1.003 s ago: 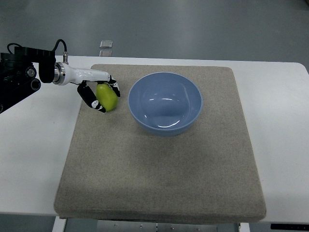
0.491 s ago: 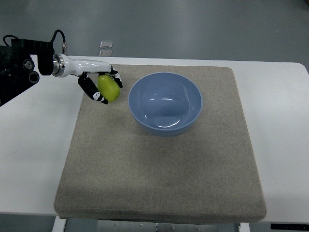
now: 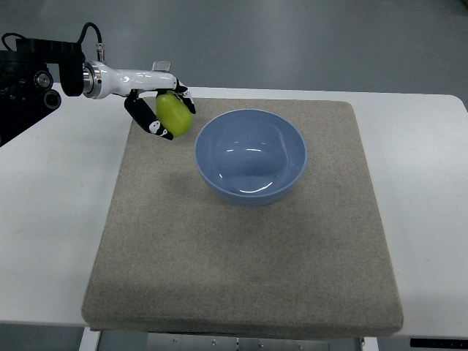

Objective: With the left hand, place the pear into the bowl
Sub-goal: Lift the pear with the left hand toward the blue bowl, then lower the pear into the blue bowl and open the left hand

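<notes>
A yellow-green pear (image 3: 174, 113) hangs in the air above the mat's far left part, just left of the bowl's rim. My left hand (image 3: 164, 111), white with black fingertips, is shut on it, the fingers curled around its sides. Its arm comes in from the upper left edge. The blue bowl (image 3: 250, 156) stands on the grey mat (image 3: 241, 241) toward the back, holding nothing. The right arm does not show.
The mat lies on a white table (image 3: 51, 219). A small grey-white item (image 3: 161, 66) sits just beyond the table's far edge, behind my hand. Black arm hardware (image 3: 25, 80) fills the upper left corner.
My left hand has lifted the pear off the mat and carried it up and to the right, closer to the bowl's left rim.
</notes>
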Motion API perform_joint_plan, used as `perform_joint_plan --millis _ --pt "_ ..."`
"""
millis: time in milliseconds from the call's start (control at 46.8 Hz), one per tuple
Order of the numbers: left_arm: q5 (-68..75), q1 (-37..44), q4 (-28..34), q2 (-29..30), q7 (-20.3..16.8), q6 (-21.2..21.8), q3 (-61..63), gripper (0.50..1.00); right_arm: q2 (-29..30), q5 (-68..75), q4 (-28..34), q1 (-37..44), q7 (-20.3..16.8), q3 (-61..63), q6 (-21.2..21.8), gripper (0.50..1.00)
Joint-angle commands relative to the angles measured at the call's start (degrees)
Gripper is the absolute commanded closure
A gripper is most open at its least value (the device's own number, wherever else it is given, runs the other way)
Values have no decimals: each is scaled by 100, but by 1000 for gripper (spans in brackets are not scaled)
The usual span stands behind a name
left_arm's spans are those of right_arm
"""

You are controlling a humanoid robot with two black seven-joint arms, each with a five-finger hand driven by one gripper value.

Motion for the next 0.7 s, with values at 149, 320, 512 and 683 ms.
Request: perform_joint_plan --millis 149,320,512,683 --pt "2 -29 -581 70 1 -2 -406 1000 0 5 0 0 0 0 0 574" --pt "2 -20 -845 105 1 -38 -599 1000 0 5 0 0 0 0 0 574" --pt "-15 68 -1205 61 1 -46 -564 1000 0 -3 0 0 0 0 0 574" --pt "2 199 -1241 -185 10 -46 -459 1000 0 -3 0 0 0 0 0 574"
